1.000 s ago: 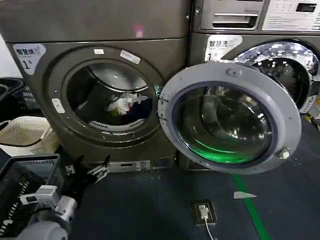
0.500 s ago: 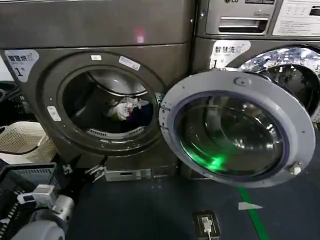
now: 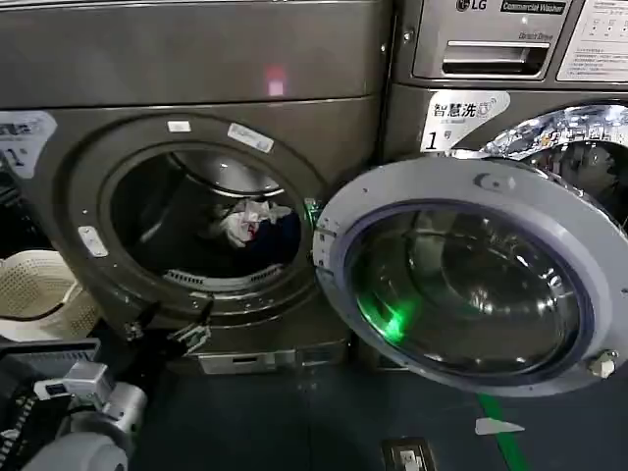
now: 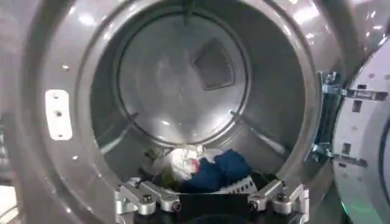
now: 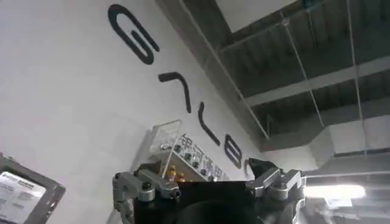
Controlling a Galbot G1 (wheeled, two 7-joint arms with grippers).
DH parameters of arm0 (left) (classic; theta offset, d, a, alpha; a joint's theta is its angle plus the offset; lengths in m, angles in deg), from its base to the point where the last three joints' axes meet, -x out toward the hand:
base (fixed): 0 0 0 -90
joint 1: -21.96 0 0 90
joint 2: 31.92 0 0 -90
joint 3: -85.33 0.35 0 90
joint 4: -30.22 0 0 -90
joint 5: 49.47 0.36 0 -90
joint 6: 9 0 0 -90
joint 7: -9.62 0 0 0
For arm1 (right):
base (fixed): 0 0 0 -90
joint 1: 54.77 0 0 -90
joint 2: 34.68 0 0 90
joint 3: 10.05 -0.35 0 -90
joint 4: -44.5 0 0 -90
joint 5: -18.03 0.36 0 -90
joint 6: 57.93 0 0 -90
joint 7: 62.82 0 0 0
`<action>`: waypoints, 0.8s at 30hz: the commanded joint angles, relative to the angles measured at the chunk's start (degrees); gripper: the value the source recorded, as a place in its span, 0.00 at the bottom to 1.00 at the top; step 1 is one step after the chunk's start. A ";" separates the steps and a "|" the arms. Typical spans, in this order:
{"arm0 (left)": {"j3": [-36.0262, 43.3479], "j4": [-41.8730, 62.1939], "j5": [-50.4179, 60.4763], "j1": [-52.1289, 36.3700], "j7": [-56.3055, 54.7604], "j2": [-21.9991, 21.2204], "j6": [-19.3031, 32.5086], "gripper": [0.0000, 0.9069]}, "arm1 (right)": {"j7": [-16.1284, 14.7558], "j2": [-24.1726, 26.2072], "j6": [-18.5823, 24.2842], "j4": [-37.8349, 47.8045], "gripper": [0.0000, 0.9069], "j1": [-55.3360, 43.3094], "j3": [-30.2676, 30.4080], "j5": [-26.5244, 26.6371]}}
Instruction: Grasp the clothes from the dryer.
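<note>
Approach step: left gripper (image 3: pixel 167 332) sits low outside the dryer (image 3: pixel 196 88) porthole, jaws apart and empty, clothes (image 4: pixel 204 169) heaped on the drum floor; next it must reach in over the lip; right gripper (image 5: pixel 207 185) parked, jaws apart.

The left end effector (image 3: pixel 167 329) has risen to the dryer (image 3: pixel 196 78) porthole's lower rim. The dryer looms larger, so apparently the head camera moved closer.
</note>
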 commanded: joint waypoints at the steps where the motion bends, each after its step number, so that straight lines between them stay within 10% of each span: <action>1: 0.29 5.07 -2.01 -6.79 -0.08 1.98 1.74 1.00 | 0.70 -0.53 -0.29 -0.51 1.00 0.23 0.02 -0.38; 24: 11.40 59.32 -2.56 -48.12 -4.92 3.50 15.48 1.00 | 2.69 0.15 -2.45 -4.01 1.00 0.95 -0.44 -4.84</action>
